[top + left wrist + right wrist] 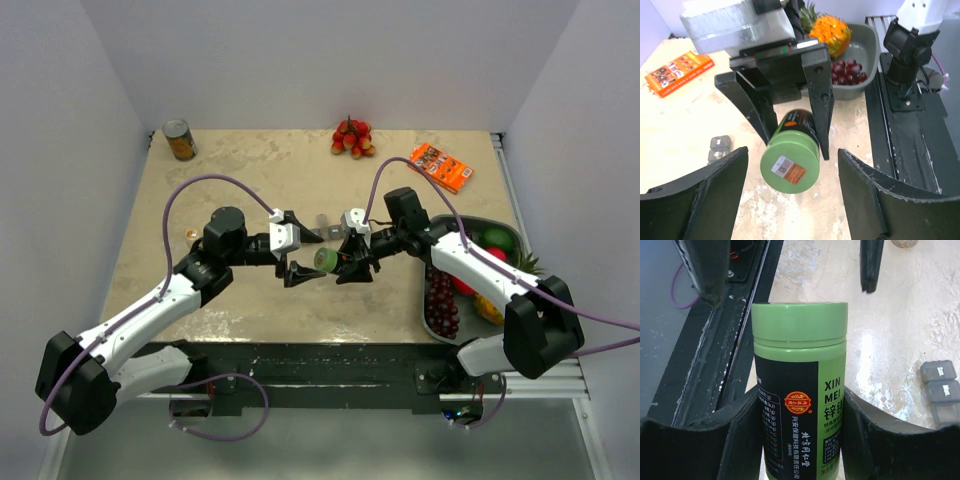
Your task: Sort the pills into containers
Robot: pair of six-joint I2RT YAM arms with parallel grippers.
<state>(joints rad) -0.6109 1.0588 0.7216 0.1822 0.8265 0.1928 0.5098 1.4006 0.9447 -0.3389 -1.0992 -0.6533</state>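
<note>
My right gripper [352,262] [801,400] is shut on a small green bottle [326,260] [800,390] with a black label. It holds the bottle above the middle of the table, green cap [790,161] pointing at my left gripper [300,270] [792,152]. The left gripper is open, its fingers [705,195] on either side of the cap and apart from it. The dark-grey compartment strip [322,222] [719,147] [941,390] lies on the table just beyond the grippers, one of its lids open. No pills show.
A grey tray [478,224] [866,45] of grapes, pineapple and other fruit stands at the right. An orange packet [441,167] [677,70], a cluster of red fruit [352,138] and an orange-labelled tin can [180,140] lie along the back. The black mounting rail [910,140] runs along the front edge.
</note>
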